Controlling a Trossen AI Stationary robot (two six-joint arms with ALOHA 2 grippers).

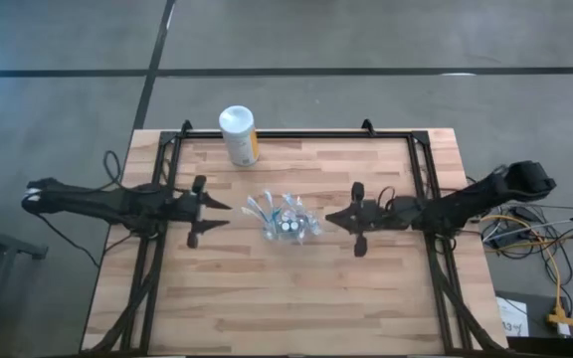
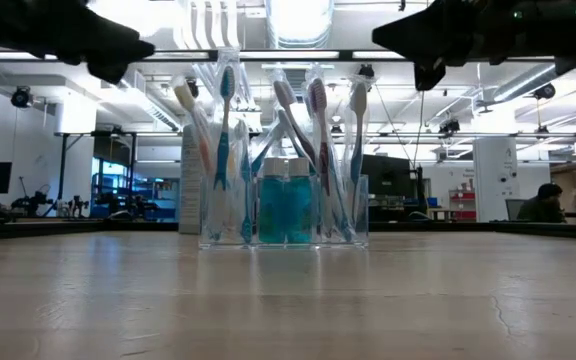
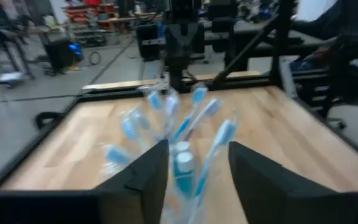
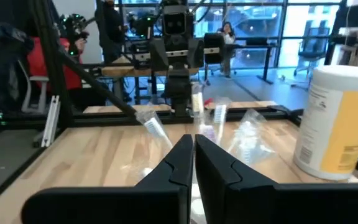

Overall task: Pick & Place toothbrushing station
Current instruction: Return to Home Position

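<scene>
Job apparently done: thin white-and-blue toothbrushes point(image 2: 224, 125) and teal tubes point(image 2: 286, 210) fill the clear plastic organizer point(image 1: 288, 223), flanked by left end effector point(image 1: 226, 214) half open, right end effector point(image 1: 330, 216) pinched empty.

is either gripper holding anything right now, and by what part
Nothing is held: left gripper open, right gripper shut and empty, both apart from the toothbrush organizer.

The toothbrushes point(image 3: 224, 132) are blurred in the left wrist view. In the low view the white canister point(image 2: 190, 180), at 11 o'clock from the clear cup point(image 2: 360, 225) seen from above, is mostly hidden behind it.
</scene>
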